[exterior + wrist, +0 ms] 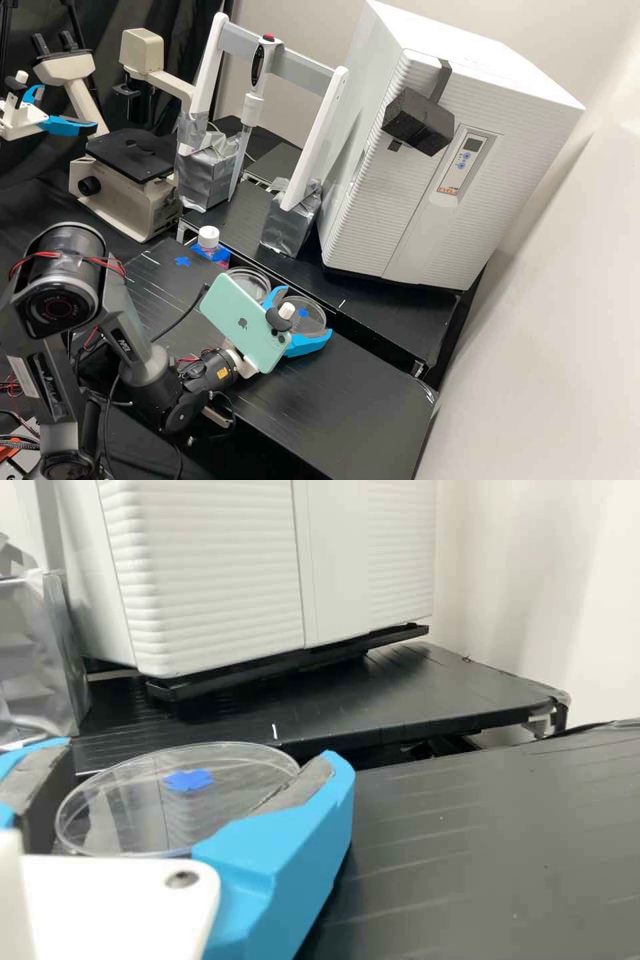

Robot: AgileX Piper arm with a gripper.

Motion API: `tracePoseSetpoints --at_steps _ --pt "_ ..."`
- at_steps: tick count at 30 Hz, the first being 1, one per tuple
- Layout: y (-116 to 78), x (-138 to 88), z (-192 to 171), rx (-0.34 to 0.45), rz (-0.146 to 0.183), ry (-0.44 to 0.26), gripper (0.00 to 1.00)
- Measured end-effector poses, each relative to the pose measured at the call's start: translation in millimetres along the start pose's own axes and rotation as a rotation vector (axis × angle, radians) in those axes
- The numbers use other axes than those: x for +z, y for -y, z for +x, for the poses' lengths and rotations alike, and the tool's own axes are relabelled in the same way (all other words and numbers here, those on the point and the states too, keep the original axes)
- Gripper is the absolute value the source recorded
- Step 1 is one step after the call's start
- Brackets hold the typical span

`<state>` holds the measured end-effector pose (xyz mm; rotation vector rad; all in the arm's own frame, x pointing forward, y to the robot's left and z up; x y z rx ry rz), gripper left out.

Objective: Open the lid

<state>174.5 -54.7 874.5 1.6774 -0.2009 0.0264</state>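
1. The gripper (305,311) has its fingers set wide around a clear lid (140,815), one pad at each side of the rim; they look closed on it, though how firmly I cannot tell.
2. The lid lies level between the fingertips, with a blue mark (188,780) seen on or through it. Whether it touches the bench (333,400) is unclear.
3. Just beyond one finger, partly behind the phone (233,313), stands a clear dish (253,283). If that is the lid's base, the opening itself looks done, since the two are side by side.
4. What is left, I judge, is to settle the lid, spread the fingers and back away without dragging it.
5. Print shows on the control panel (467,160) of the white cabinet (373,220), well apart from the fingers, and on the arm (130,350). Nearer the fingers, the phone bears an emblem. I make out no writing on the lid.
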Motion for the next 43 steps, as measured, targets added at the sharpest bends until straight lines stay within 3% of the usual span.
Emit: tracePoseSetpoints --at_steps 20,23,30,34,37,43 --pt "-1.2 -7 0 0.014 -0.023 -0.018 1.0" --pt "-4.2 -13 -3 0.029 -0.008 -0.033 1.0" --pt "-14.0 -41 -13 0.097 -0.016 -0.145 1.0" --pt "-6.3 -60 -21 0.074 -0.002 -0.238 1.0" --pt "10.4 -77 -30 0.013 0.028 -0.333 1.0" --pt "24.9 -93 -40 -0.045 0.087 -0.437 1.0"
